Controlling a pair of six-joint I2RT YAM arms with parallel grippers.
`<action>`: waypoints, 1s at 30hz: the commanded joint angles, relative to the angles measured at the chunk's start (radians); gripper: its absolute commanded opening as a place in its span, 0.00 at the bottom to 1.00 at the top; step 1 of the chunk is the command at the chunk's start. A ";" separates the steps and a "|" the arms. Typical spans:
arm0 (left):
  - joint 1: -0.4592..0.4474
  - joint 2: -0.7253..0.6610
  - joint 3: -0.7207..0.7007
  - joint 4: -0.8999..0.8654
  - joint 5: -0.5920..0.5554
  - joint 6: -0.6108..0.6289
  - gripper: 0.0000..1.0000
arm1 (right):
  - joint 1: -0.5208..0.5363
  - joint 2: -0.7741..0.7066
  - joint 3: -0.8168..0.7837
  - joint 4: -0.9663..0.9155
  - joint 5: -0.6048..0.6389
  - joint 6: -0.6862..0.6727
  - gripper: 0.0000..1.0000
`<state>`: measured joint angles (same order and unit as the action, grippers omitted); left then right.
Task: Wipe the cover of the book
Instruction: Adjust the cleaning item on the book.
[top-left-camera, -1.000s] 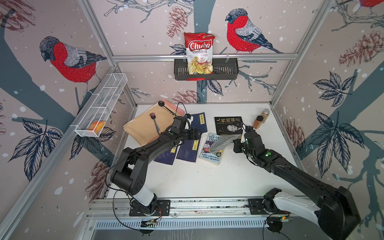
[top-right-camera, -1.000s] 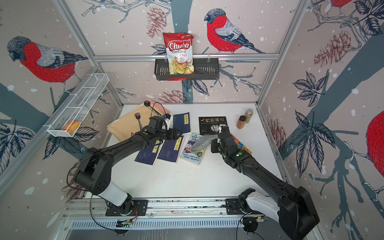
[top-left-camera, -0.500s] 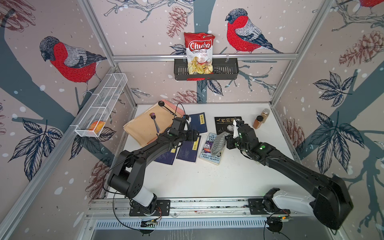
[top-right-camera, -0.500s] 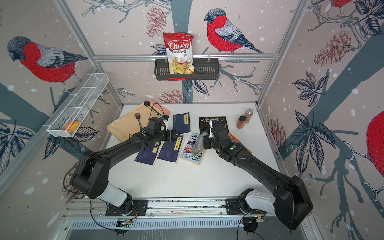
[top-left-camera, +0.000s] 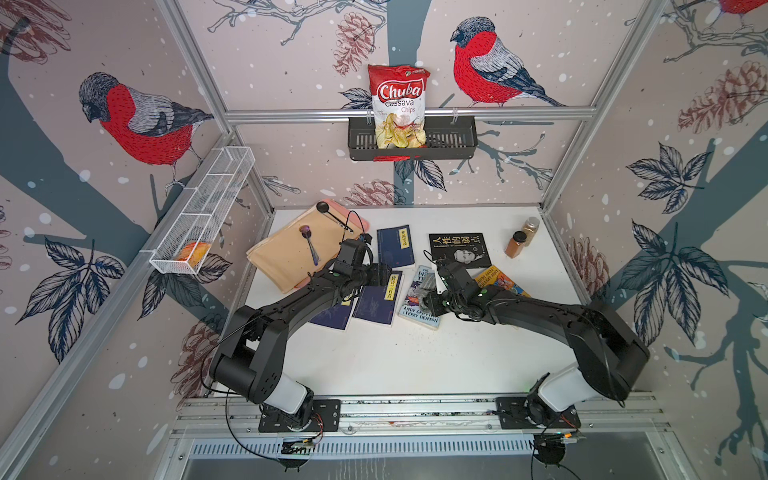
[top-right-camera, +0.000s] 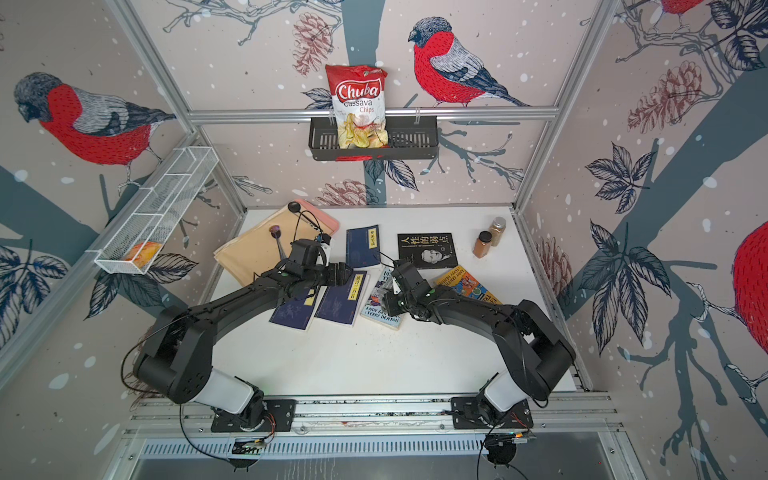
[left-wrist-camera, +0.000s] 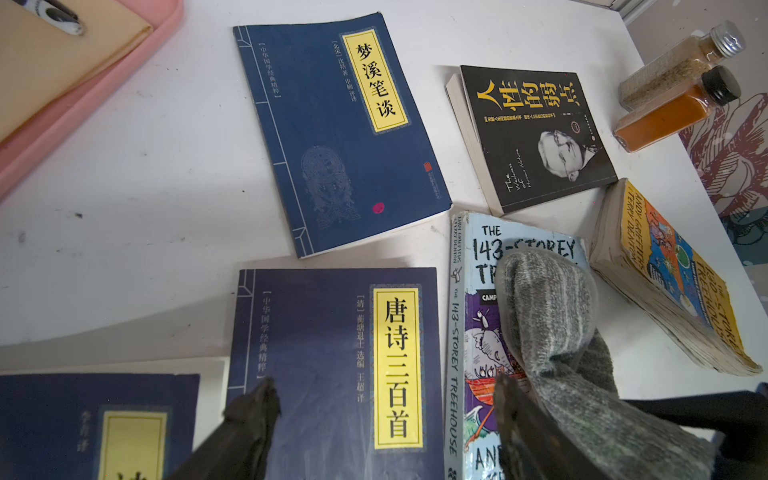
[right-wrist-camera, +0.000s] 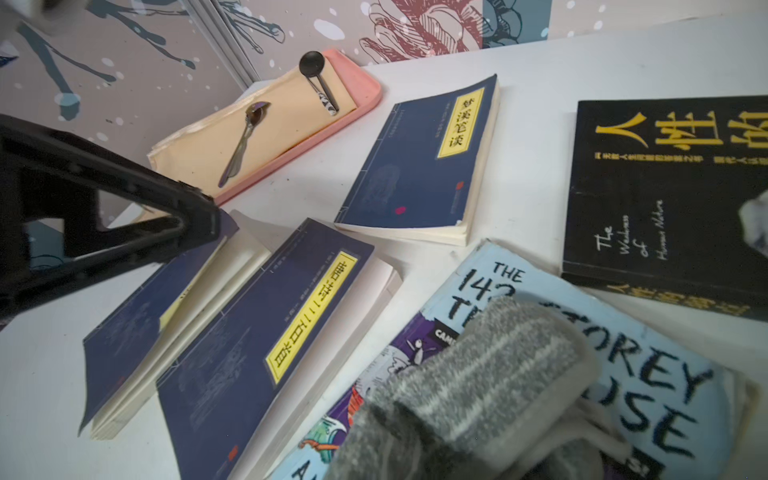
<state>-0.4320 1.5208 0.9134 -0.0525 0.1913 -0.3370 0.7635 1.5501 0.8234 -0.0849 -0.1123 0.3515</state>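
The light-blue treehouse book (top-left-camera: 420, 305) lies flat near the middle of the tabletop (top-left-camera: 415, 365), just beside a dark blue book (top-left-camera: 376, 305). The grey cloth (left-wrist-camera: 548, 316) rests bunched on its cover, lying over the title lettering and part of the picture below it. The right hand (top-left-camera: 433, 300) sits low at one end of the cloth, over the book's edge. Its jaws are hidden behind the fabric in every view, so I cannot tell whether it is gripping the cloth or has let it go. The left hand (left-wrist-camera: 384, 386) hangs with jaws spread and nothing between them, low over the dark blue book (whether a fingertip touches that cover is not clear). I judge that wiping is under way rather than finished. Cloth and cover are in contact, but the strip with the authors' names and the spine side lie uncovered, and nothing on the cover shows which parts have been cleaned. What seems left is to pass over those parts and then lift the cloth clear.
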 joint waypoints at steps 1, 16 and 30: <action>0.003 -0.003 -0.007 0.033 0.007 0.002 0.80 | -0.006 0.004 -0.010 -0.018 0.018 0.021 0.39; 0.004 0.005 -0.012 0.051 0.062 0.005 0.79 | -0.046 -0.121 0.067 -0.152 0.137 -0.053 0.74; -0.004 0.004 -0.042 0.071 0.093 -0.005 0.77 | -0.029 -0.113 0.104 -0.097 0.191 0.003 0.87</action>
<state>-0.4355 1.5314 0.8719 -0.0048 0.2874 -0.3435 0.7288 1.4548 0.9154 -0.1925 0.0277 0.3424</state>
